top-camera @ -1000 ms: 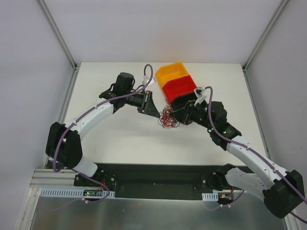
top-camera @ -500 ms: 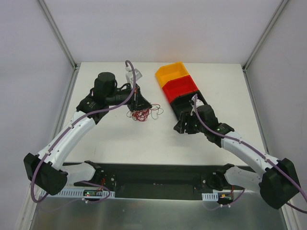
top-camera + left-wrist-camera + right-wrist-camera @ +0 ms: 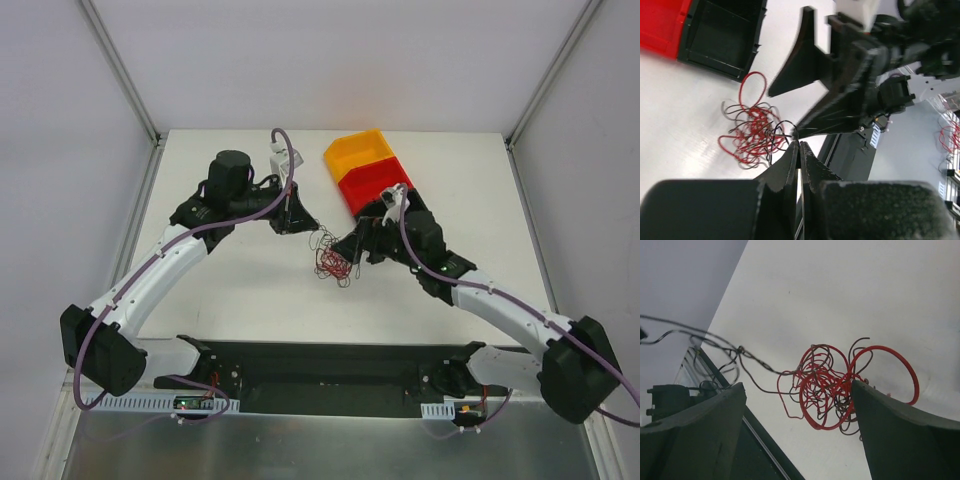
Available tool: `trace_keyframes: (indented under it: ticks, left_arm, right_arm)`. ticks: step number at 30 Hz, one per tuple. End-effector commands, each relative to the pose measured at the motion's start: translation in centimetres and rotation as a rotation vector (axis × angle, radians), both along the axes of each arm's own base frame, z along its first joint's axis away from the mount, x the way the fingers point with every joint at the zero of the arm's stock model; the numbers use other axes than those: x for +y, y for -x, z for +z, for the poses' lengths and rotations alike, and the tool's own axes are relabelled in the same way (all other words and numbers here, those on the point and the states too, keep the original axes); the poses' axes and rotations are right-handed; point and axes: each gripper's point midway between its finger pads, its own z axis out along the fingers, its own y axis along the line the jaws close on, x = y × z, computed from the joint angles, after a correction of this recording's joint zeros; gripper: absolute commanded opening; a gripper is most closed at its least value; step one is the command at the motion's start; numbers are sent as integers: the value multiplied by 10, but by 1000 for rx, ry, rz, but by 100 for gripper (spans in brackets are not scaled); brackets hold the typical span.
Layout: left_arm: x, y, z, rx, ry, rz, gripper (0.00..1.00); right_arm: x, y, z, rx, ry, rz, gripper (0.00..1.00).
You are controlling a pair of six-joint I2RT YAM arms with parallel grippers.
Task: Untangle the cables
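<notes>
The cables (image 3: 331, 263) are one small tangle of thin red and dark wires hanging from my left gripper above the white table (image 3: 240, 280), also clear in the left wrist view as cables (image 3: 752, 134). My left gripper (image 3: 301, 223) is shut, and a dark strand runs taut from its tips (image 3: 799, 145) to the tangle. My right gripper (image 3: 350, 246) stands open just right of the tangle. In its own view the cables (image 3: 832, 385) lie between the spread fingers of that gripper (image 3: 797, 385), and the right finger (image 3: 890, 430) touches the red loops.
An orange bin (image 3: 360, 151), a red bin (image 3: 372, 184) and a black bin (image 3: 722, 37) stand in a row at the back right, close behind the right gripper. The black base plate (image 3: 320, 365) lies along the table's near edge.
The right gripper let go and opened wide, then came back left to the tangle. The left gripper closed and carried the tangle left, then back toward the middle.
</notes>
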Motion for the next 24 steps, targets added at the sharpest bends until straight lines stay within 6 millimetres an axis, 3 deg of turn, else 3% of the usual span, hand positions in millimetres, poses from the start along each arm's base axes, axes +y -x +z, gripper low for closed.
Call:
trace_keyframes:
  ticks: [1, 6, 10, 14, 17, 24]
  left_arm:
    - [-10, 19, 27, -49, 83, -120, 0]
    - [-18, 42, 55, -47, 197, -214, 0]
    - [-21, 49, 84, 63, 250, -161, 0]
    - [-14, 57, 115, 31, 294, -120, 0]
    - [-11, 56, 137, 19, 312, -80, 0]
    - [2, 40, 241, -122, 439, 30, 0]
  right_arm:
    - [34, -31, 21, 15, -193, -81, 86]
    - [47, -74, -41, 148, -121, -244, 73]
    - [61, -87, -98, 270, -53, -235, 45]
    - [67, -77, -113, 328, -86, -198, 42]
    - [57, -68, -119, 328, -48, -191, 43]
    - [29, -56, -142, 382, 51, -188, 43]
